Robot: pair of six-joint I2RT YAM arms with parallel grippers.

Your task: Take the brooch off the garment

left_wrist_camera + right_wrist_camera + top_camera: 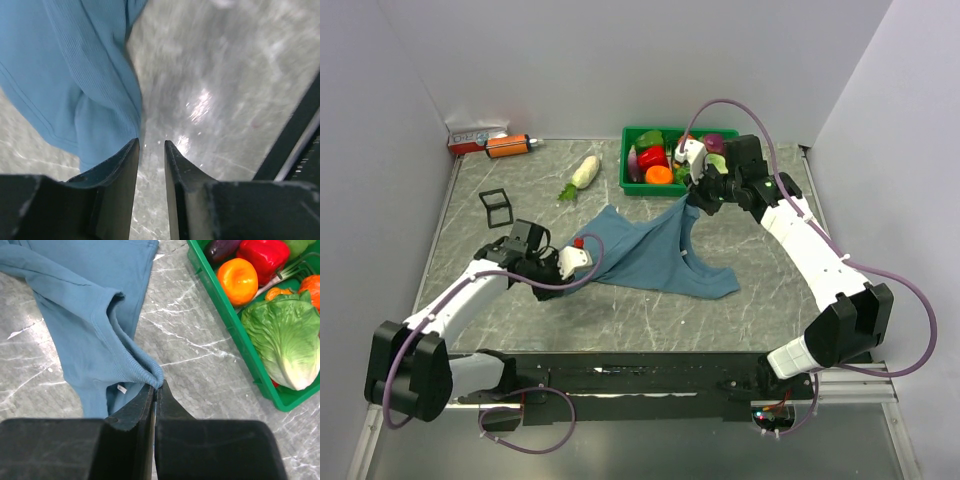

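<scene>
The teal-blue garment (650,255) lies spread on the marble table, with its far corner pulled up toward the green bin. My right gripper (698,203) is shut on a ribbed hem fold of the garment (100,330); its jaws (157,385) meet on the cloth, and the small white label (121,388) sits just beside them. My left gripper (582,266) hovers at the garment's left tip. Its jaws (151,142) stand apart with only bare table between them, the cloth (75,75) lying to their right. A tiny red spot (578,242) shows by that gripper; I cannot tell whether it is the brooch.
A green bin (630,180) of toy vegetables stands at the back, close to the right gripper, its rim (225,305) near the fingers. A white radish (585,170), a black frame (496,207), an orange bottle (507,146) and a small box (475,135) lie back left. A black rail (620,372) runs along the front.
</scene>
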